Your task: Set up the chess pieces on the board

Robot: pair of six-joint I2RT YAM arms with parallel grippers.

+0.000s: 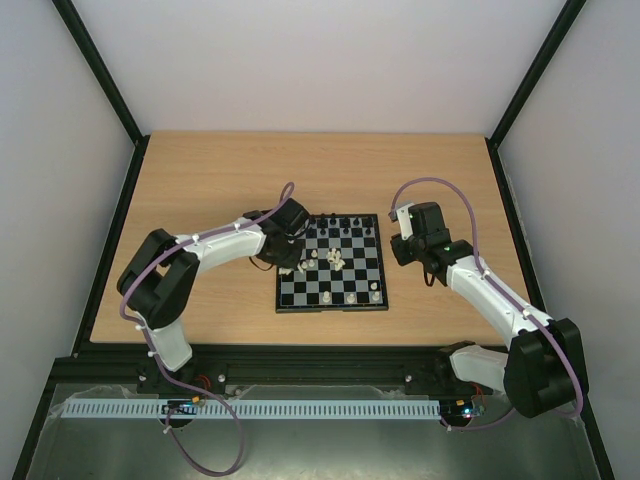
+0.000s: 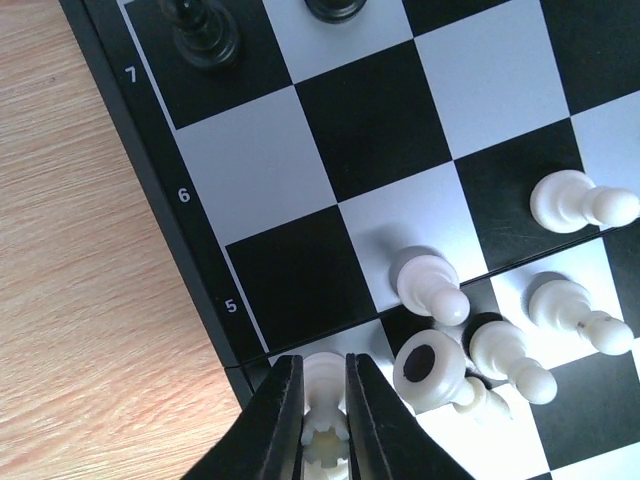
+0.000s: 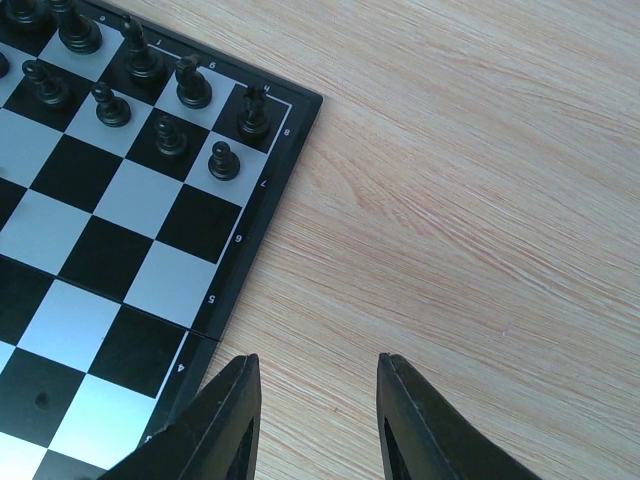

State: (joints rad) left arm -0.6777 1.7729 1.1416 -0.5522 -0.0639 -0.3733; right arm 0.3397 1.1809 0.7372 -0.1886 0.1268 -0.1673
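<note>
The board (image 1: 330,307) lies mid-table between the arms. Black chess pieces (image 1: 340,226) stand on its far rows. A cluster of cream-white pieces (image 1: 335,262) sits near the middle, and a few more white ones (image 1: 375,295) are on the near row. My left gripper (image 1: 291,262) is at the board's left edge, shut on a white rook (image 2: 324,385) with a notched top. Beside it are white pawns (image 2: 430,285) and a toppled white piece (image 2: 432,368) showing its dark base. My right gripper (image 3: 318,400) is open and empty over bare wood, just right of the board's edge (image 3: 255,240).
Black pieces (image 3: 190,90) fill the board's far right corner in the right wrist view. Two black pieces (image 2: 205,40) stand near row 7 in the left wrist view. The wooden table (image 1: 200,180) is ringed by a black frame and white walls.
</note>
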